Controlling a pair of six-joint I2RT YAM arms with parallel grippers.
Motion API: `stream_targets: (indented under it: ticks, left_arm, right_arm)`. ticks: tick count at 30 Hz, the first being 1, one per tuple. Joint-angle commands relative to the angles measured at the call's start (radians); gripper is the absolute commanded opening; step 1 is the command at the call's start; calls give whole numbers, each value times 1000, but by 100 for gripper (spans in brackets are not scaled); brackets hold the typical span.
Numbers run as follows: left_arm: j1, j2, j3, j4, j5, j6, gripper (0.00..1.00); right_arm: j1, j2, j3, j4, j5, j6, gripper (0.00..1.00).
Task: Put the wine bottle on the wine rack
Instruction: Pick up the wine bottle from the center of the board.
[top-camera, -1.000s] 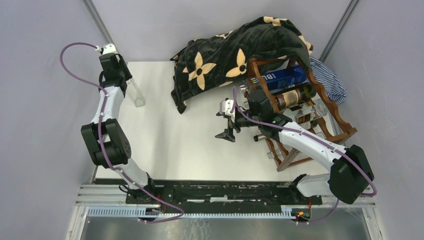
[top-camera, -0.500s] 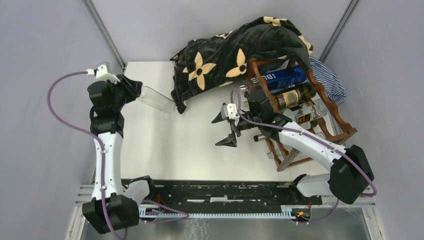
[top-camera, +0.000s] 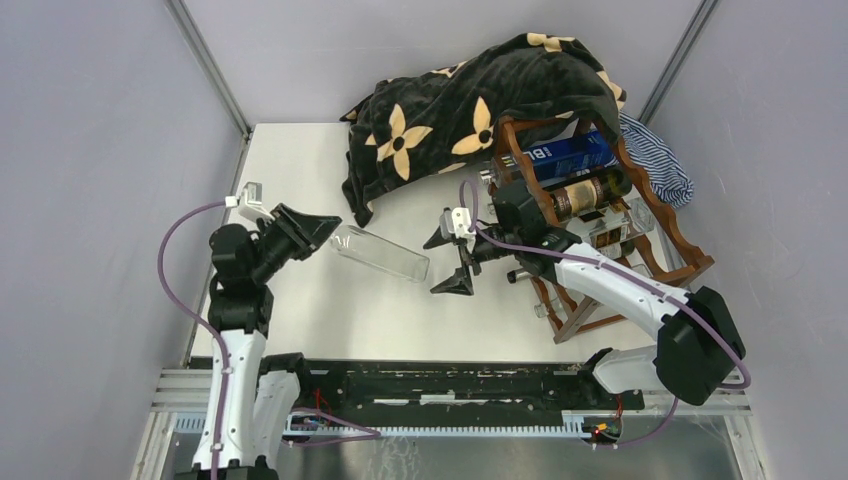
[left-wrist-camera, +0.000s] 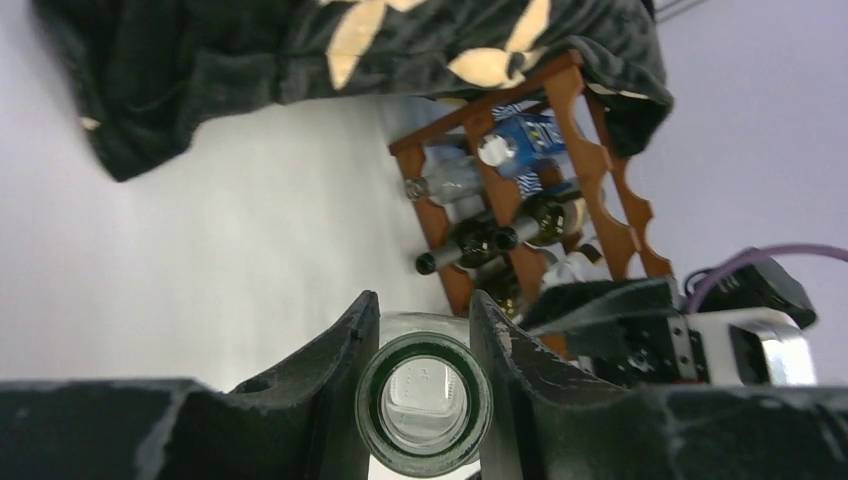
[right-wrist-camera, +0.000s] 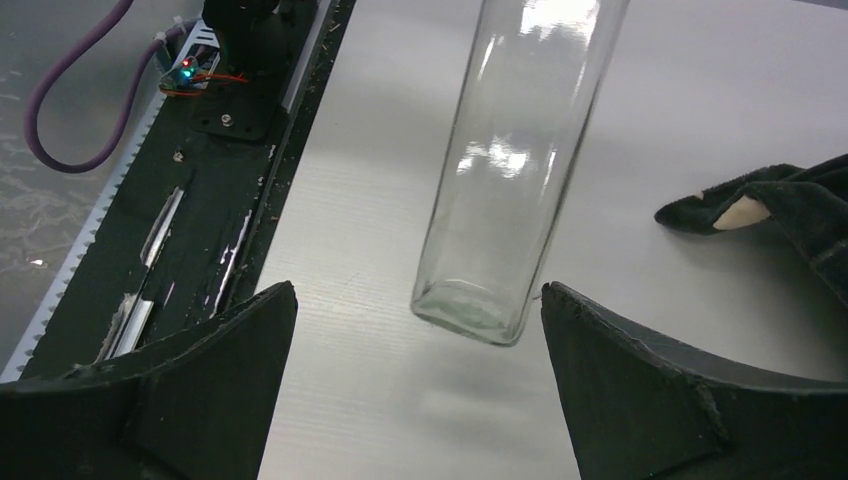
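Left arm is raised from the near edge, wrist turned rightward. Left claw (top-camera: 325, 232) is closed partway on the neck of a clear glass bottle (top-camera: 385, 255), which is held nearly level over the table (top-camera: 300, 160). Its base is pointed at the right claw (top-camera: 448, 262), which is spread wide with nothing held. Wine rack (top-camera: 697, 266) is seen beyond at far right, well apart from the bottle.

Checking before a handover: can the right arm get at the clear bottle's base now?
Probably yes: the right gripper stands wide open facing the base of the bottle, nothing between them; the left gripper holds only its neck.
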Motion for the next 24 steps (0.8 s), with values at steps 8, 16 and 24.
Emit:
stream_targets:
  ticks: [8, 16, 24]
  left_arm:
    - [-242, -59, -73, 147, -184, -214, 2]
    - [-414, 0, -75, 214, -370, -230, 2]
    - [-491, 15, -77, 241, -484, -253, 2]
  right_arm:
    - [4, 26, 10, 82, 121, 88, 98]
    - [40, 50, 8, 81, 155, 104, 98]
    - [100, 92, 27, 54, 275, 112, 98]
